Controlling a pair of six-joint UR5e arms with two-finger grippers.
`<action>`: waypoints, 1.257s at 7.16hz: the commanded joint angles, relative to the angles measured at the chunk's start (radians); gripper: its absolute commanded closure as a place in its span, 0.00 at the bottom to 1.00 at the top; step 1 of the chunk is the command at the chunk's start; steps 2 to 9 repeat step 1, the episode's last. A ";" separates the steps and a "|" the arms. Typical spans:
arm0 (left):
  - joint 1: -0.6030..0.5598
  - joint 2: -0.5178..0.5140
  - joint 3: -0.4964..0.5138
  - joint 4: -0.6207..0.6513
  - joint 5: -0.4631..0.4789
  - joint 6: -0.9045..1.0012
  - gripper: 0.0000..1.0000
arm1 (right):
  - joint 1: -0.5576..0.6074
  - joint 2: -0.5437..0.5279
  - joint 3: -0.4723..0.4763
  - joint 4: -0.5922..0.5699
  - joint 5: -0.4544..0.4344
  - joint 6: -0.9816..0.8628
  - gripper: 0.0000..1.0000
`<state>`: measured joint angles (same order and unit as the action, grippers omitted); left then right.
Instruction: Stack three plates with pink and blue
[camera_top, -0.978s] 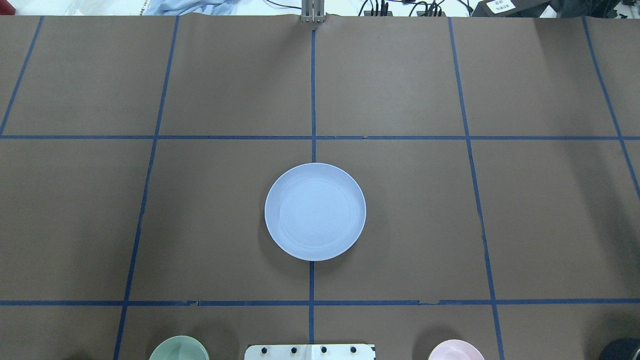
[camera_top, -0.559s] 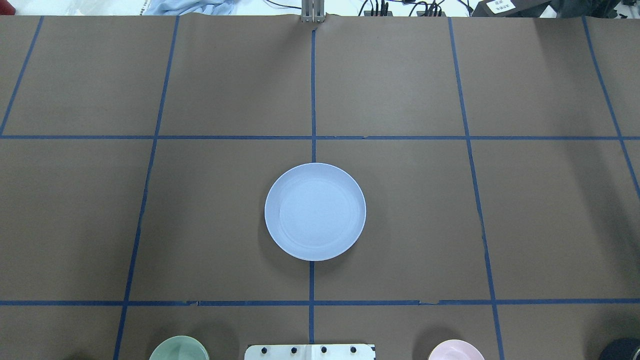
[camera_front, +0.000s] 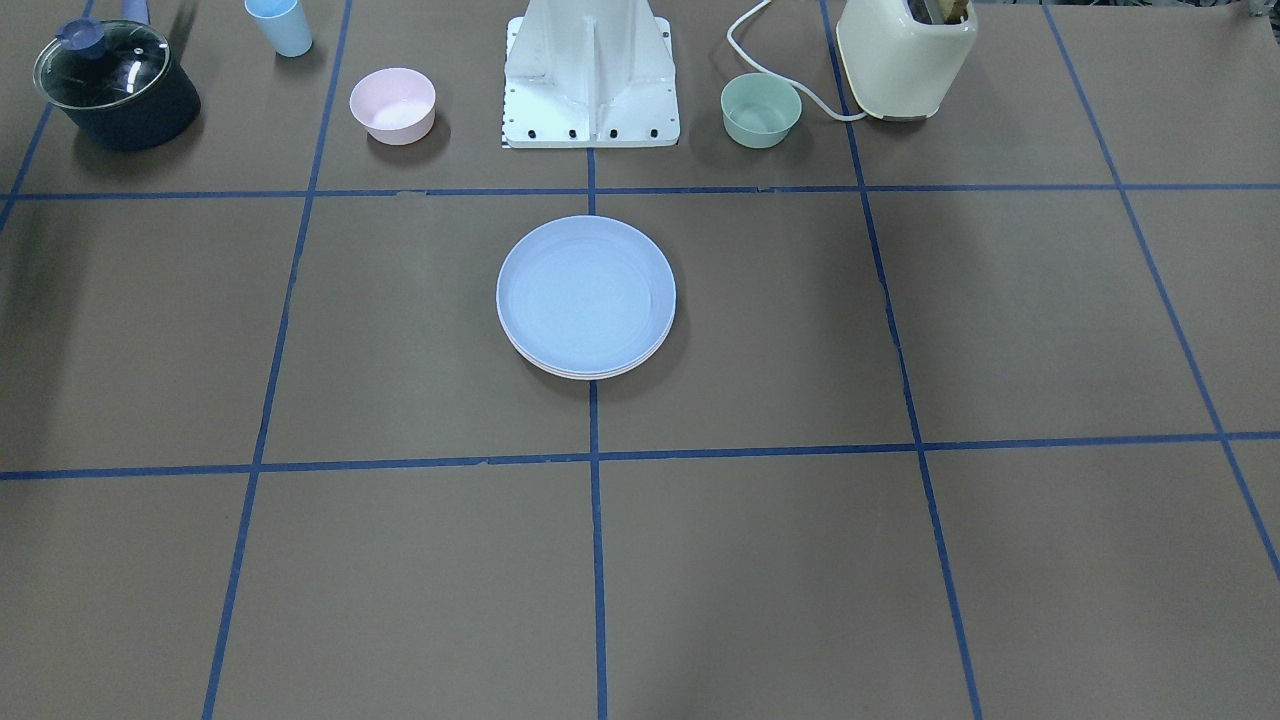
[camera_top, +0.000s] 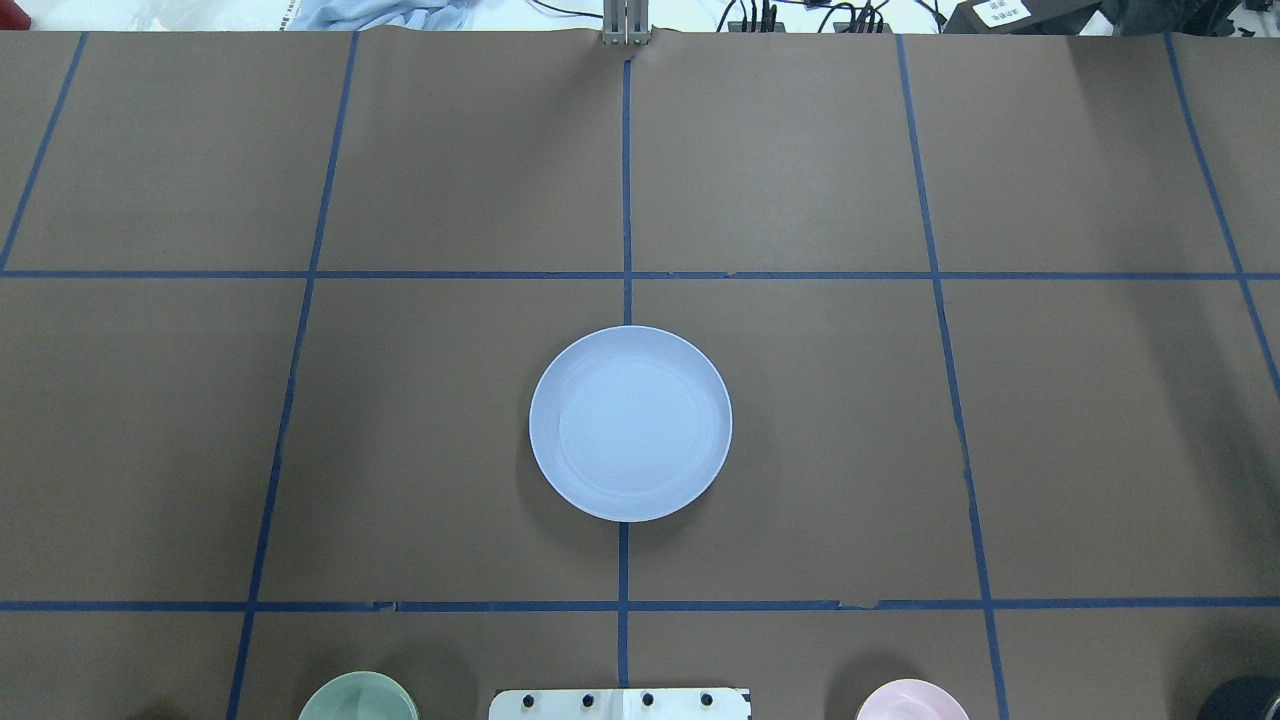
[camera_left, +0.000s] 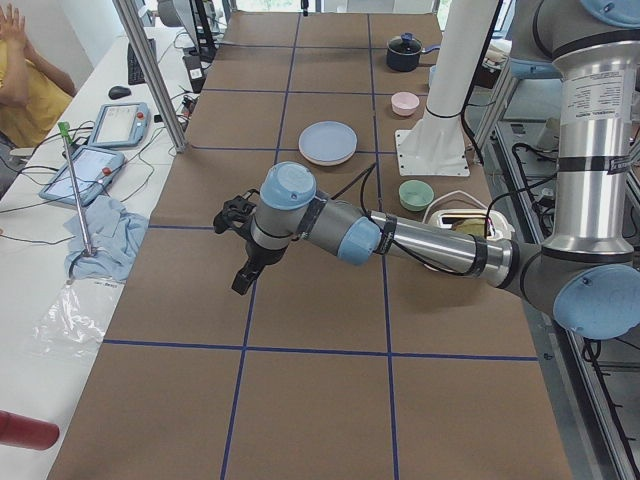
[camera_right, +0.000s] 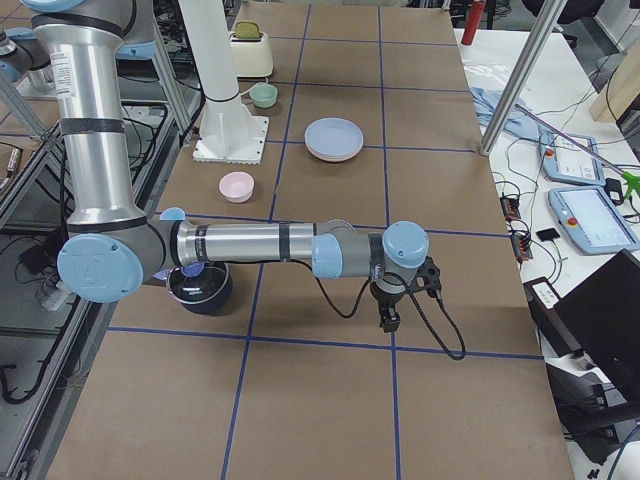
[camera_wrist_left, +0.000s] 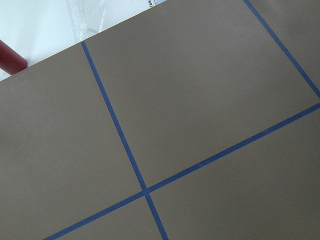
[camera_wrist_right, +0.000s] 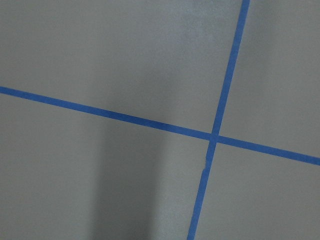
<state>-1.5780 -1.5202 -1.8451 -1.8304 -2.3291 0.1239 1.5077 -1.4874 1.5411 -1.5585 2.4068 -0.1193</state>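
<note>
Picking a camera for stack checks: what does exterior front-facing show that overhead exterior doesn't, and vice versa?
Front-facing only: the lower plate rims peeking from under the blue plate, plus the light-blue cup and the toaster.
Overhead only: cables and a cloth past the table's far edge; the stack reads as one plate.
Both: the blue plate on top, the pink bowl, the green bowl, the base mount. Neither shows an arm.

Silver tubes, grey joints and pale blue round caps on the left arm (camera_left: 430, 243) and the right arm (camera_right: 250, 242) alike; dark bands ring the tubes; a black cable loops off each wrist. The left gripper (camera_left: 242, 280) and right gripper (camera_right: 388, 322) are black; the white pedestal (camera_front: 592, 70) shows a row of dark screws.
</note>
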 joint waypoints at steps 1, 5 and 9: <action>0.003 0.000 -0.003 -0.003 0.001 -0.003 0.01 | 0.002 -0.011 0.010 0.000 0.002 0.000 0.00; 0.003 0.000 -0.003 -0.003 0.001 -0.003 0.01 | 0.002 -0.011 0.010 0.000 0.002 0.000 0.00; 0.003 0.000 -0.003 -0.003 0.001 -0.003 0.01 | 0.002 -0.011 0.010 0.000 0.002 0.000 0.00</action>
